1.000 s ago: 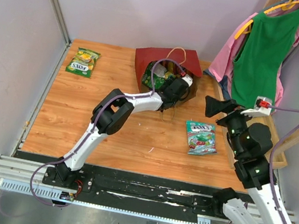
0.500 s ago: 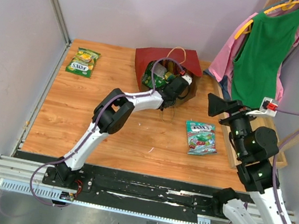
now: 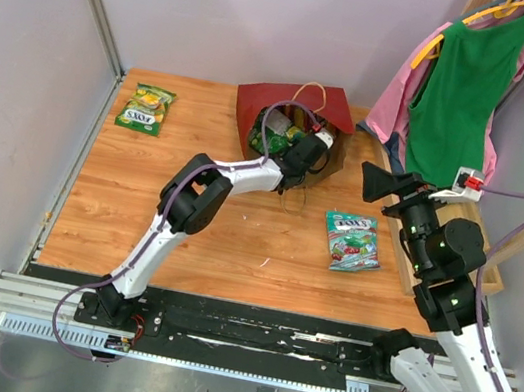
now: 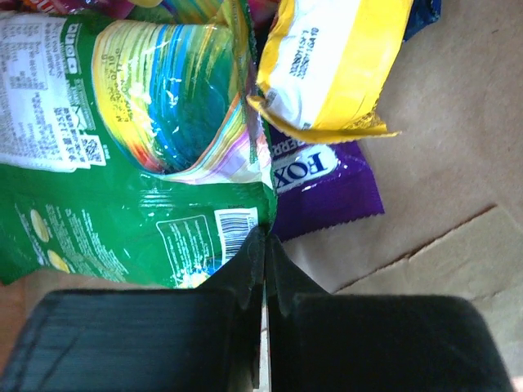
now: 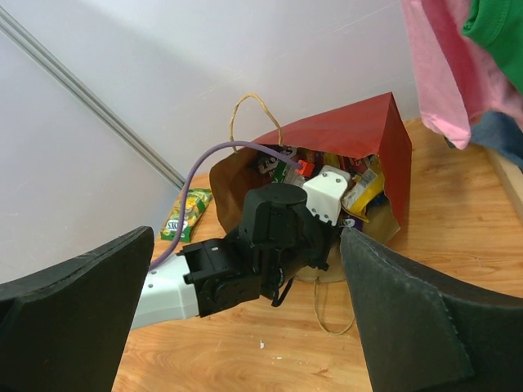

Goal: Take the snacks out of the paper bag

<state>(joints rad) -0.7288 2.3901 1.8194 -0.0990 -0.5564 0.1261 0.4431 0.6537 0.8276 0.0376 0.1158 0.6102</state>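
From my left wrist, the purple packet lies half buried under the green packet and the yellow packet, its lettering showing only in part. The view's top edge cuts off the yellow one. My left gripper is pressed together, but I cannot tell whether it nips a packet's edge. Overhead, its tips are hidden inside the paper bag, where the packets are too small to name. My right fingers run off the view's edges.
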